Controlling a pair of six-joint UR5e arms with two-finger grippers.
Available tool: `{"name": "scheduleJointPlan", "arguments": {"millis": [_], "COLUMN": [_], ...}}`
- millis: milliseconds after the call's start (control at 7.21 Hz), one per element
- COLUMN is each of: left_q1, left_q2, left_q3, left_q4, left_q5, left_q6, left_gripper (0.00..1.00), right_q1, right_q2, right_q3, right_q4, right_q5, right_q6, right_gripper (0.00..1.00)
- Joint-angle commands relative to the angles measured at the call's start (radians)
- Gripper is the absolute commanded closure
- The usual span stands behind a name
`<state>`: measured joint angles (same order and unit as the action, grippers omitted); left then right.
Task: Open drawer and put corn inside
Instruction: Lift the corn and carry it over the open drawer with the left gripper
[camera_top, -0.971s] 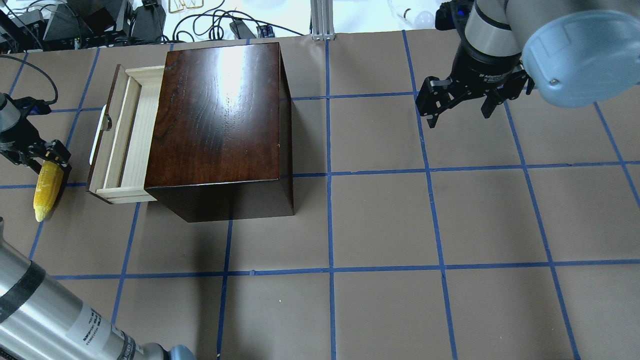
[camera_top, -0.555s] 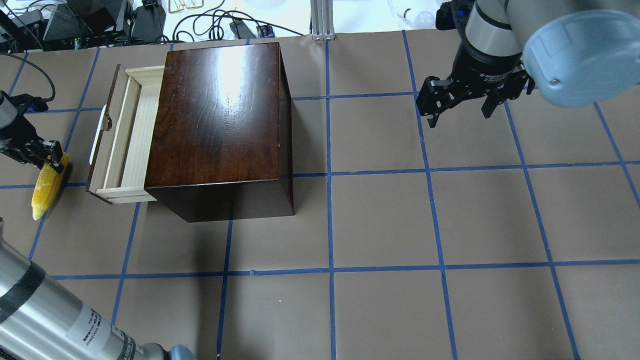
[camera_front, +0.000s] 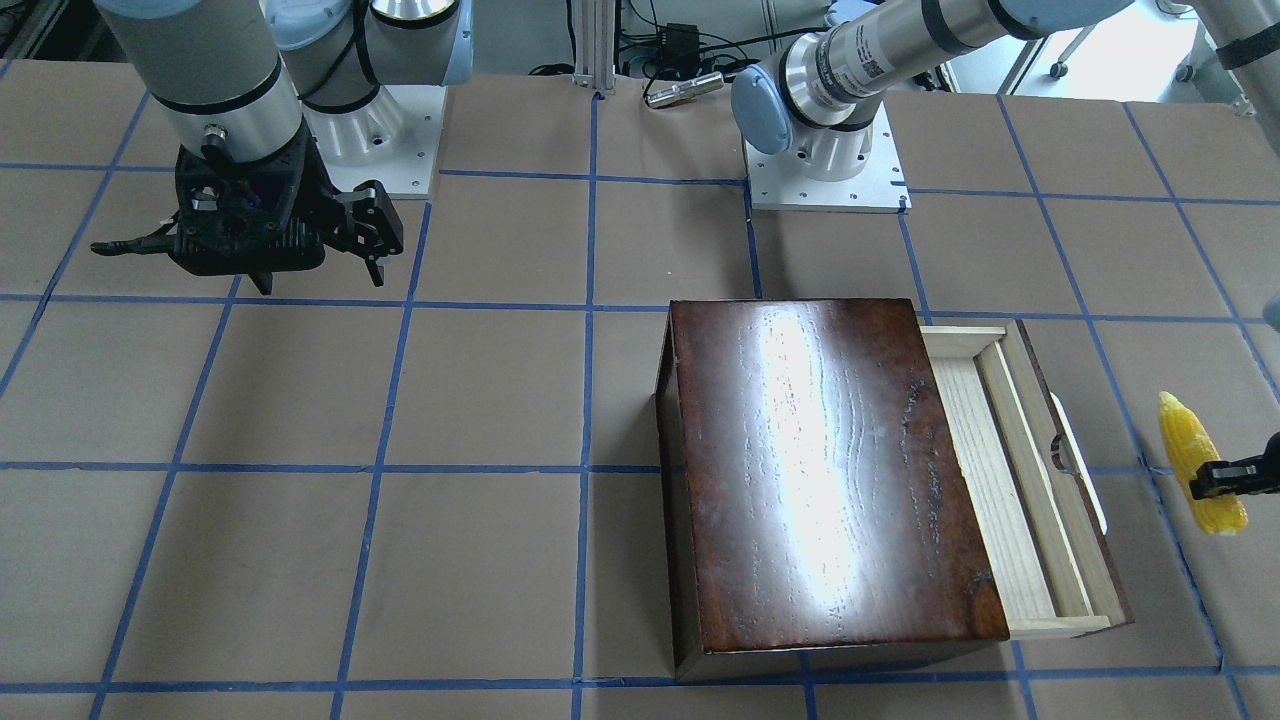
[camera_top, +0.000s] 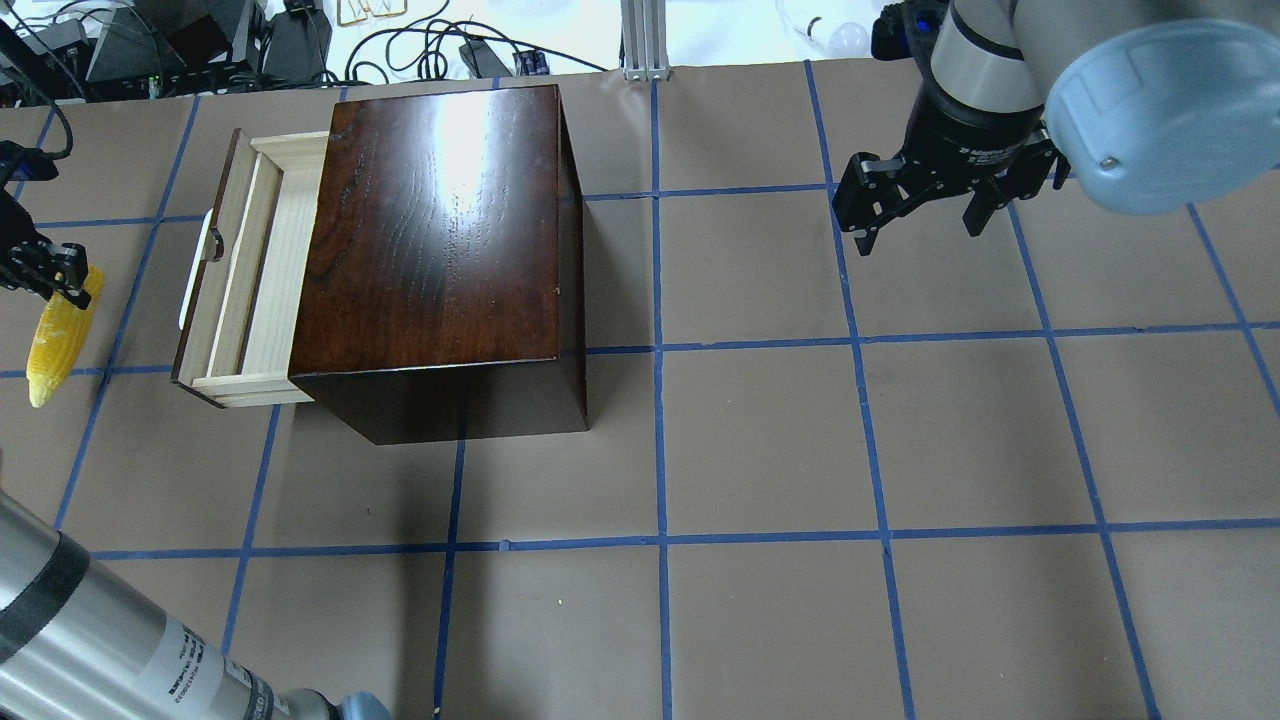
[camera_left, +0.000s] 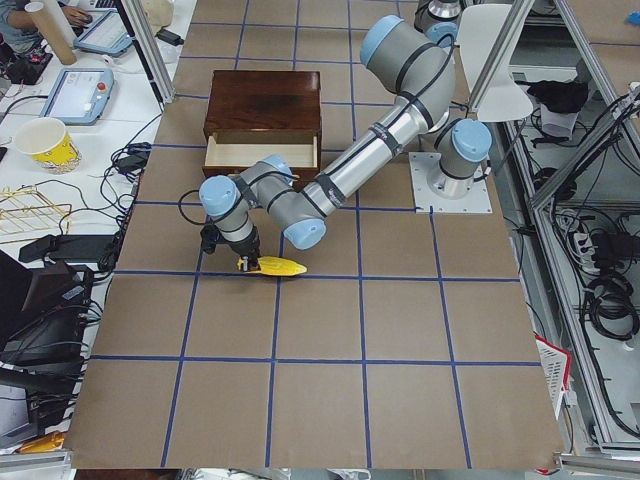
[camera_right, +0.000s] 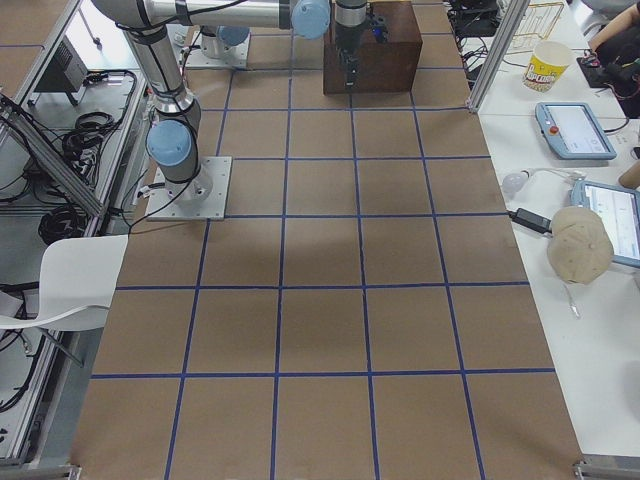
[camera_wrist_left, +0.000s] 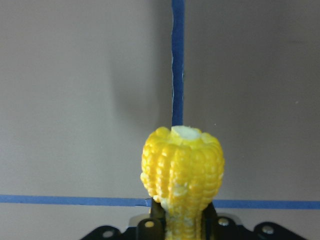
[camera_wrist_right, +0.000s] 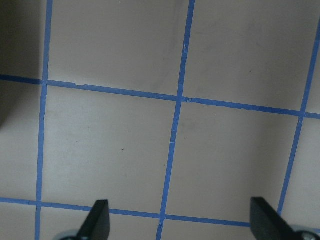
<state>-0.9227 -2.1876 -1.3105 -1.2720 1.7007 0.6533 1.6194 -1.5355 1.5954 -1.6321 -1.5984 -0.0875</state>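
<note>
You are gripping the corn near its thick end, left gripper clamped around it, left of the open drawer. It is probably light, stiff and bumpy, so hold mid-cob. The right gripper is hanging spread and empty.

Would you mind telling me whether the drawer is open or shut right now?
Open: the drawer is pulled partway out of the dark-brown box, its pale tray showing.

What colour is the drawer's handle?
White; the handle shows best in the overhead view.
</note>
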Motion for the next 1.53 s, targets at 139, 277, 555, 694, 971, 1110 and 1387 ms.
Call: {"name": "scheduleJointPlan", "arguments": {"millis": [139, 277, 555, 694, 971, 1110, 1387], "left_q1": [-0.048, -0.085, -0.152, -0.188, -0.269, -0.309, -0.346], "left_q2": [0.101, 0.141, 0.210, 0.239, 0.262, 0.243, 0.224], "left_q3": [0.069, 0.073, 0.076, 0.076, 0.073, 0.071, 0.059], "left_q4": [-0.133, -0.168, -0.213, -0.236, -0.242, -0.242, -0.239], "left_q5": [-0.033, -0.035, -0.036, -0.038, -0.071, -0.090, -0.159], "left_q6": [0.000, -0.001, -0.009, -0.012, -0.138, -0.241, -0.364], "left_gripper": [1.00, 1.00, 1.00, 1.00, 1.00, 1.00, 1.00], "right_q1": [0.002, 0.002, 0.002, 0.002, 0.002, 0.002, -0.001], "right_q2": [0.000, 0.000, 0.000, 0.000, 0.000, 0.000, 0.000], "right_q3": [0.000, 0.000, 0.000, 0.000, 0.000, 0.000, 0.000], "right_q4": [0.000, 0.000, 0.000, 0.000, 0.000, 0.000, 0.000], "right_q5": [0.000, 0.000, 0.000, 0.000, 0.000, 0.000, 0.000], "right_q6": [0.000, 0.000, 0.000, 0.000, 0.000, 0.000, 0.000], "right_gripper": [0.00, 0.00, 0.00, 0.00, 0.00, 0.00, 0.00]}}
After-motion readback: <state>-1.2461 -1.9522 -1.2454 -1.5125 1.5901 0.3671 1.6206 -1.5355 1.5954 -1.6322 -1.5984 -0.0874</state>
